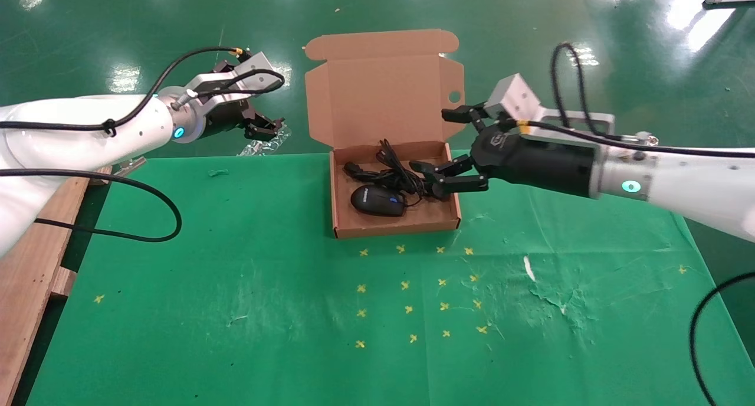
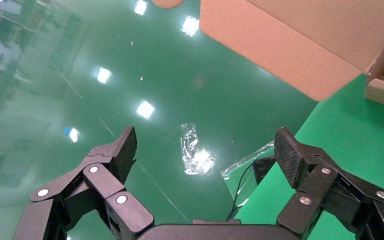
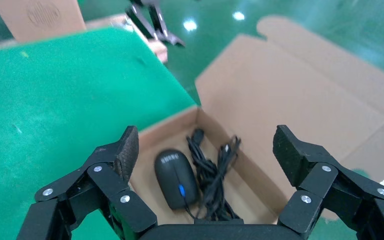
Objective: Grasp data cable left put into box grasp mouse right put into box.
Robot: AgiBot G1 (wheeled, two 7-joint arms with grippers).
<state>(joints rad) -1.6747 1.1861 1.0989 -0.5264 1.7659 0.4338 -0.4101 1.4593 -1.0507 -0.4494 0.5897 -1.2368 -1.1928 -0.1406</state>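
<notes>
The brown cardboard box (image 1: 396, 228) stands at the table's far middle with its lid up. Inside lie the black mouse (image 1: 377, 200) with its blue wheel and the black coiled data cable (image 1: 394, 169) behind it. Both also show in the right wrist view: the mouse (image 3: 175, 177), the data cable (image 3: 212, 167) and the box (image 3: 250, 85). My right gripper (image 1: 443, 147) is open and empty, high above the box's right wall. My left gripper (image 1: 264, 126) is open and empty, raised past the table's far left edge, left of the box.
A wooden pallet (image 1: 29, 264) lies along the table's left side. Clear plastic wrap (image 2: 192, 150) lies on the green floor below the left gripper. Yellow cross marks (image 1: 413, 288) dot the green cloth in front of the box.
</notes>
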